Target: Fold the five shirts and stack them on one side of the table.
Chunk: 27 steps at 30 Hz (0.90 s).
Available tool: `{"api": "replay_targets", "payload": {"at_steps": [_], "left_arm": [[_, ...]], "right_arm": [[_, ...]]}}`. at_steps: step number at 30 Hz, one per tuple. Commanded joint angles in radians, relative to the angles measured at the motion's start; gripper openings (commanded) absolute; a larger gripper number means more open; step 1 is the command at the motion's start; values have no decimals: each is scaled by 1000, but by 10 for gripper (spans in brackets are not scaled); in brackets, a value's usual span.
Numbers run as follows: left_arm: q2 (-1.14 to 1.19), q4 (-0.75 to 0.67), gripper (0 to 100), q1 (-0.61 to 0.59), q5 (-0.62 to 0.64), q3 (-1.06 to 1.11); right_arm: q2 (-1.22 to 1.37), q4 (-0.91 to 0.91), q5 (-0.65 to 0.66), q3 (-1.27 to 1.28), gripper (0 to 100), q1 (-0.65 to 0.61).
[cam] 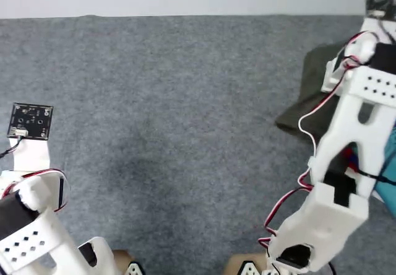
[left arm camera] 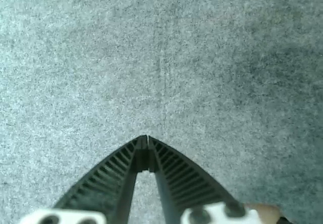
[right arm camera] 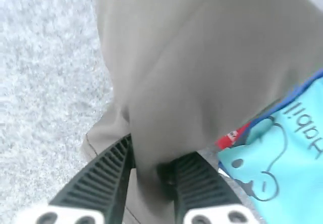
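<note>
right arm [cam: 346, 163] extended, fingers [right arm camera: 101, 178] seemingly pinching olive shirt [right arm camera: 202, 57]

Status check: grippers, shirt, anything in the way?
Left gripper shut over the mat. Right gripper shut on olive shirt. Teal shirt close beside it.

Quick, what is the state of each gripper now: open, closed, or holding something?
Left gripper: closed, holding nothing.
Right gripper: closed on the olive shirt.
</note>
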Motion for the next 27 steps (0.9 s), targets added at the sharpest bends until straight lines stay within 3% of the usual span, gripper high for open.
{"api": "replay_targets", "payload": {"at_steps": [1, 13, 27], "left_arm": [[-12, -2, 8, -3, -5, -4], [-14, -2, 8, -3, -5, -4], [-9, -2, 8, -2, -5, -2]], "right_arm": [[-111, 42, 6, -23, 9, 41], [-165, 42, 14, -20, 9, 272], [19, 39, 144, -20, 9, 507]]}}
